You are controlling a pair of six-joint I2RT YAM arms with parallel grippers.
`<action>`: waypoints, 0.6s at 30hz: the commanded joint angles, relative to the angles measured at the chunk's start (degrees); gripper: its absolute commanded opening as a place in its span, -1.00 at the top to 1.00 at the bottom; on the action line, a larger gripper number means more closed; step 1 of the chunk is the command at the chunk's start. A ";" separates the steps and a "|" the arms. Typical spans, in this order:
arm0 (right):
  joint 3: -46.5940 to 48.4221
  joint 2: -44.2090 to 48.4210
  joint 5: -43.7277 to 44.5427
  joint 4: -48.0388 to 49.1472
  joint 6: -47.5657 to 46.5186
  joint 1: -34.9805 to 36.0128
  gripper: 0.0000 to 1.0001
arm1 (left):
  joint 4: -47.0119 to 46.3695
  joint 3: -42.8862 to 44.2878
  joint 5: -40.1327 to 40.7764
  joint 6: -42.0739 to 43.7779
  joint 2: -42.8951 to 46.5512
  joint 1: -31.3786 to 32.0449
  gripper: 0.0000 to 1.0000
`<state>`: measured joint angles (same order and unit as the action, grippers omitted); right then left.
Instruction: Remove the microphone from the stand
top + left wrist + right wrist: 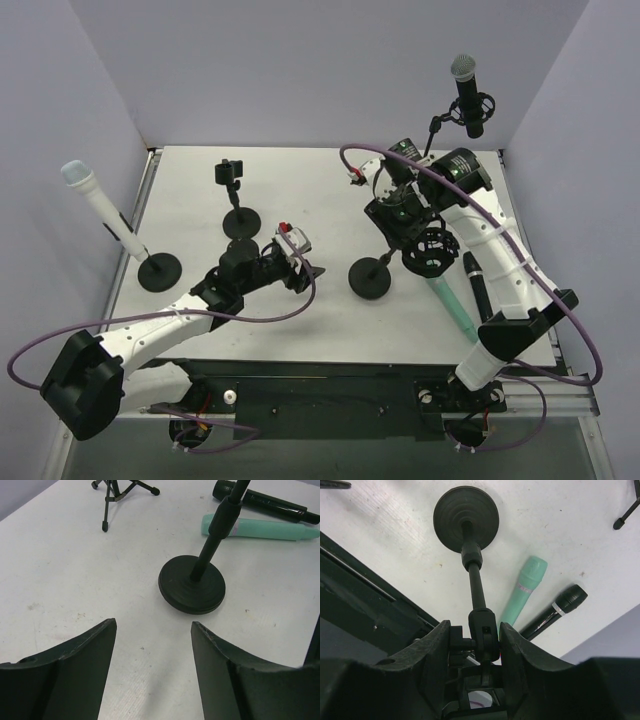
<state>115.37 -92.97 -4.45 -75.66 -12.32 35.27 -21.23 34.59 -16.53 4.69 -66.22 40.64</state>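
Note:
A white microphone (93,198) sits tilted in a round-base stand (160,271) at the far left. A black microphone with a silver grille (468,92) sits in a shock mount on a tripod stand at the back right. My right gripper (415,235) is shut on the swivel joint (485,632) at the top of a round-base stand (370,278), whose mount (431,251) holds no microphone. My left gripper (310,272) is open and empty, well above the table, facing that stand's base (192,584).
A teal microphone (450,300) and a black microphone (477,286) lie on the table right of the middle stand; both show in the left wrist view (260,527) (272,506). Another stand with an empty clip (232,175) stands at the back left.

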 commanded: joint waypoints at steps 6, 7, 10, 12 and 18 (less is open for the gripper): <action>0.82 -8.01 1.99 -6.26 -2.01 0.77 1.00 | 0.75 -1.54 -2.89 -3.63 2.84 -1.27 -0.41; 0.82 -9.76 2.16 -6.34 -2.10 1.29 1.00 | 0.84 -1.54 -2.89 -3.63 3.02 -1.62 -0.41; 0.56 -14.41 2.60 -6.78 -2.01 1.65 1.00 | 0.40 -2.59 -4.03 -3.46 3.99 -2.50 -0.41; 0.03 -16.53 2.86 -6.43 -1.40 1.82 1.00 | -0.21 -3.47 -4.21 -3.63 4.60 -3.02 -0.40; -0.32 -19.79 6.91 -5.55 -2.36 2.18 1.00 | 0.14 -4.97 -4.65 -3.90 6.36 -4.61 -0.39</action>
<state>115.90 -110.56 -1.32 -74.22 -14.06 37.45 -19.81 30.06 -19.57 1.65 -61.67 37.15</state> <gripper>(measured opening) 0.359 0.699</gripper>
